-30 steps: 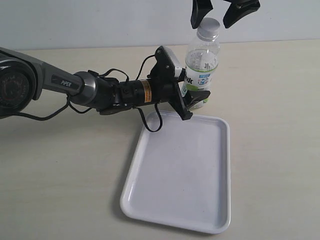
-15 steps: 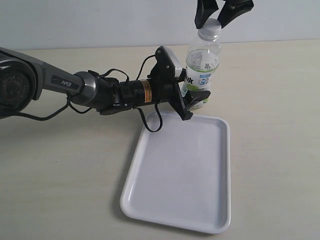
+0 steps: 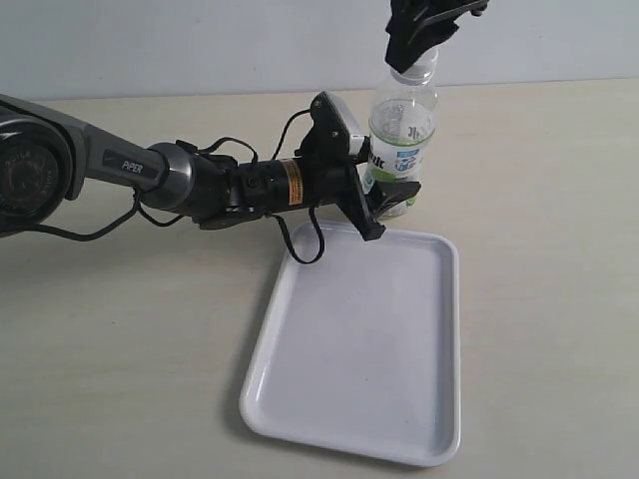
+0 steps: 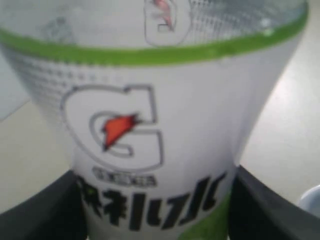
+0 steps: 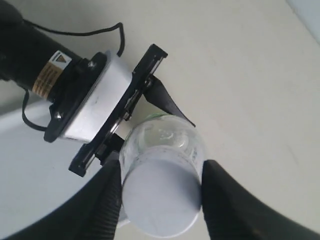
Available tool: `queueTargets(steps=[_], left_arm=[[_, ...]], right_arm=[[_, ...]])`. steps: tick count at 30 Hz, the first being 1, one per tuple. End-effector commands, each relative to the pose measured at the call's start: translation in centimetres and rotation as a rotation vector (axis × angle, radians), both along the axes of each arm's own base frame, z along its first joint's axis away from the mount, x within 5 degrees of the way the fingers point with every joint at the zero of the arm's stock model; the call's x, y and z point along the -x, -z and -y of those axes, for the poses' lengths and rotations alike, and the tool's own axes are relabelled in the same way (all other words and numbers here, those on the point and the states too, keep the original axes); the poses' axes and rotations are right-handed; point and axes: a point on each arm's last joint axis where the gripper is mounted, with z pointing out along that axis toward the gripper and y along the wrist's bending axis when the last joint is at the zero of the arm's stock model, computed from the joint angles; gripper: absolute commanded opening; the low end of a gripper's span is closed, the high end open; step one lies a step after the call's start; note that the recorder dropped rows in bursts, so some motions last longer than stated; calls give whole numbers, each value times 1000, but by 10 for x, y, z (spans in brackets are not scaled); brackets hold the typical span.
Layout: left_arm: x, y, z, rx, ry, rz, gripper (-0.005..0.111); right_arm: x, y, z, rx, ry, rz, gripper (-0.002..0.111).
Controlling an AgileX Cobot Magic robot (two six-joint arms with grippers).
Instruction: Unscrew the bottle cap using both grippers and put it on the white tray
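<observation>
White round bottle cap point(image 5: 160, 200) clamped in ribbed black right pincer point(image 5: 161, 169).

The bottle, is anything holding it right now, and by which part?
The left gripper has its jaws clamped around the Gatorade bottle at its labelled lower body. The right gripper has its jaws shut on the bottle cap.

Reaches in low and nearly level from the left with the cabled left arm point(image 3: 180, 175), elbow out of frame. Holds the left gripper point(image 3: 389, 208) turned on its side, jaws clamped around the lower body of the bottle point(image 3: 402, 120). Hangs the right gripper point(image 3: 414, 42) from the top edge, pointing almost straight down. Presses two black fingers point(image 5: 107, 200) against opposite sides of the bottle cap point(image 5: 160, 200).
</observation>
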Motion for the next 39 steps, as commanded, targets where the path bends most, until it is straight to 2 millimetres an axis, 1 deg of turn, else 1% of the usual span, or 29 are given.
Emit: queueTargets(steps=[1, 8, 16, 22, 28, 31, 33, 39], left_arm=[[1, -1, 2, -4, 2, -4, 0], [1, -1, 2, -3, 1, -5, 0], [1, -1, 2, -3, 1, -5, 0], [1, -1, 2, 3, -2, -20, 0], [-1, -2, 2, 52, -44, -105, 0], [-1, -2, 1, 60, -50, -119, 0], [-1, -2, 1, 62, -52, -119, 0], [-1, -3, 2, 63, -52, -118, 0]], right_arm=[[1, 0, -1, 81, -212, 42, 0], [1, -3, -1, 93, -247, 61, 0], [-1, -30, -5, 39, -232, 143, 0], [5, -53, -2, -5, -116, 178, 0], [13, -66, -1, -82, 1, 170, 0], [19, -65, -5, -156, 24, 133, 0], [23, -60, -8, -193, 28, 93, 0], [39, -35, -3, -155, 41, -5, 0]])
